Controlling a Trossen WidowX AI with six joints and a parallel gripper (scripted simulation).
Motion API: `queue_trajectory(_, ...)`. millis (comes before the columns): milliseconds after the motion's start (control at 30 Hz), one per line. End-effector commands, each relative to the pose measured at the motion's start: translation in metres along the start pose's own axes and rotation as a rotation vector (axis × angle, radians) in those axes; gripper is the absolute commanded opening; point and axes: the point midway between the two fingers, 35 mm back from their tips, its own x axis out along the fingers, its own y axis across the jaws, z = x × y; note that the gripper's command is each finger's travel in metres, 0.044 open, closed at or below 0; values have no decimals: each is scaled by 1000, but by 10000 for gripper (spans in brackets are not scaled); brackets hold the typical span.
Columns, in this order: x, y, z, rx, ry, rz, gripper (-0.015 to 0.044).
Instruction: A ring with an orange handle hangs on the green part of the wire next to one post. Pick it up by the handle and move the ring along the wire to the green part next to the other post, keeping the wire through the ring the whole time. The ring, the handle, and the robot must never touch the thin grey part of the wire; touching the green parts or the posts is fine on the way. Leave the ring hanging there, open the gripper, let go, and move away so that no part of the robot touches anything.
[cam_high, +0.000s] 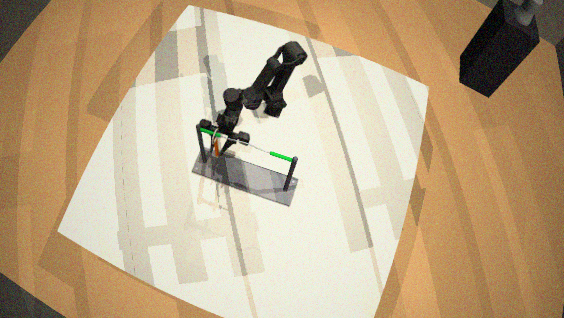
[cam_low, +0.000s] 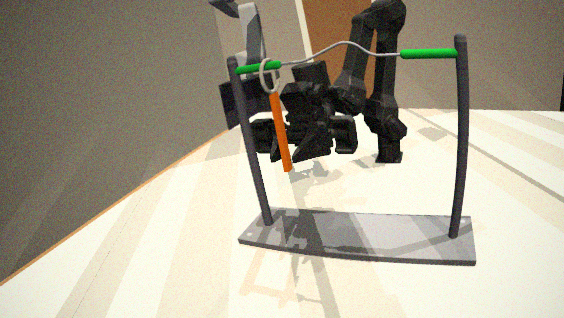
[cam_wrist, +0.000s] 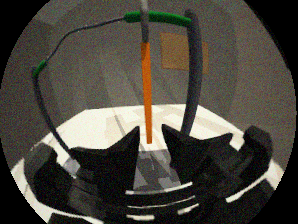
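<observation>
So the handle (cam_low: 279, 132) was bright orange, hanging off a pale grey ring (cam_low: 268, 76). The wire (cam_low: 345, 46) was thin grey in the middle with green sleeves (cam_low: 428, 53) at both ends. Posts (cam_low: 460, 135) were dark grey, on a mid-grey base plate (cam_low: 380, 245). The arm (cam_high: 270, 80) and gripper (cam_low: 300, 150) were black all over. The mat (cam_high: 310, 240) was off-white with beige and grey stripes, lying on a tan table (cam_high: 490, 210).
</observation>
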Motion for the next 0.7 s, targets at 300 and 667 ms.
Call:
queue_trajectory(300,21,2,0,3,-8,-3,160)
queue_trajectory(667,22,2,0,3,-8,-3,160)
